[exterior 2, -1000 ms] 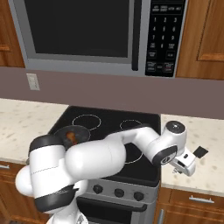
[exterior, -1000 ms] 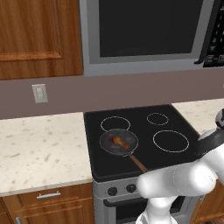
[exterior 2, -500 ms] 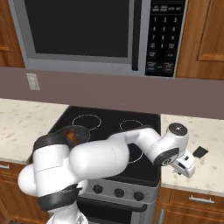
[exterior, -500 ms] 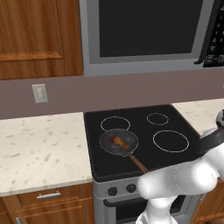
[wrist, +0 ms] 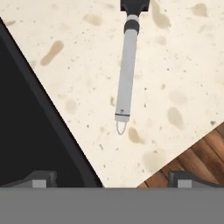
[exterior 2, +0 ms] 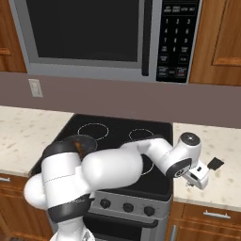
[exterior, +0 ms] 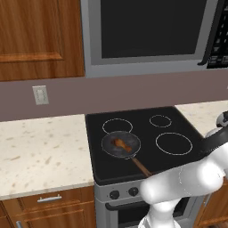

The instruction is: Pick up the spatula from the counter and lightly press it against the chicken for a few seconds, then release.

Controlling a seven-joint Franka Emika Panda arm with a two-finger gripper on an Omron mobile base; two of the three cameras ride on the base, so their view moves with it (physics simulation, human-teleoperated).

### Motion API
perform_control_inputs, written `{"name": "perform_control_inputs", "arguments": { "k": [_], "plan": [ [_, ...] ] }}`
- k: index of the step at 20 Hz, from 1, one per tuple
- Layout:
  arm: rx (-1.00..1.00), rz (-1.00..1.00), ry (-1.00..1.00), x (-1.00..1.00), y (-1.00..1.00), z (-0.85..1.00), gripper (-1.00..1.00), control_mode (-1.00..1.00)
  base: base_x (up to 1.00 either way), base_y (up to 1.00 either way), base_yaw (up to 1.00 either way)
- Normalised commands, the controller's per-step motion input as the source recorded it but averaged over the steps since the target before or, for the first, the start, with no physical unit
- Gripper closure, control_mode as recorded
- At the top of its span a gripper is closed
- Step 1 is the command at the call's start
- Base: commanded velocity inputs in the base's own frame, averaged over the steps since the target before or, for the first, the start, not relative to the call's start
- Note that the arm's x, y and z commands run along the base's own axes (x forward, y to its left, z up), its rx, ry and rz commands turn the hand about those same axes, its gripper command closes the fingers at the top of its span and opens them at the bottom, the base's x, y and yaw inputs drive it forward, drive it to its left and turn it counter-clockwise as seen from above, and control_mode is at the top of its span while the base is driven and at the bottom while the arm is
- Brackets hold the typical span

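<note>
The spatula lies flat on the speckled counter right of the stove, with a pale grey handle and a black head. My gripper hovers above the handle's hanging-loop end, open, its fingertips far apart and nothing between them. In the right base view the gripper points down over the counter near the stove's right edge. The chicken, a small brown piece, rests in a dark frying pan on the stove's front left burner.
The pan's wooden handle points toward the stove front. The black stovetop edge runs beside the gripper, and the counter's front edge and wooden cabinet lie just below it. A microwave hangs overhead.
The wrist has crept very slightly to the right over the counter; the jaws stay wide open and the spatula has not moved.
</note>
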Motion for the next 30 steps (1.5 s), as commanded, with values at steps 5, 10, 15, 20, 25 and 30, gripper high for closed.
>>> {"name": "perform_control_inputs", "arguments": {
  "k": [5, 10, 15, 20, 25, 30],
  "plan": [
    [0.00, 0.00, 0.00, 0.19, -0.06, -0.16, -1.00, -1.00, 0.00, 0.00, 0.00],
    [0.00, 0.00, 0.00, 0.17, -0.12, -0.18, -1.00, -1.00, 0.00, 0.00, 0.00],
    [0.01, 0.00, 0.00, 0.19, -0.18, -0.15, -1.00, -1.00, 0.00, 0.00, 0.00],
    [0.01, 0.00, 0.00, 0.22, -0.20, -0.10, -1.00, -1.00, 0.00, 0.00, 0.00],
    [0.01, 0.00, 0.00, 0.19, -0.18, -0.11, -1.00, -1.00, 0.00, 0.00, 0.00],
    [0.00, 0.00, 0.00, 0.03, -0.19, -0.14, -1.00, -1.00, 0.00, 0.00, 0.00]
  ]
}}
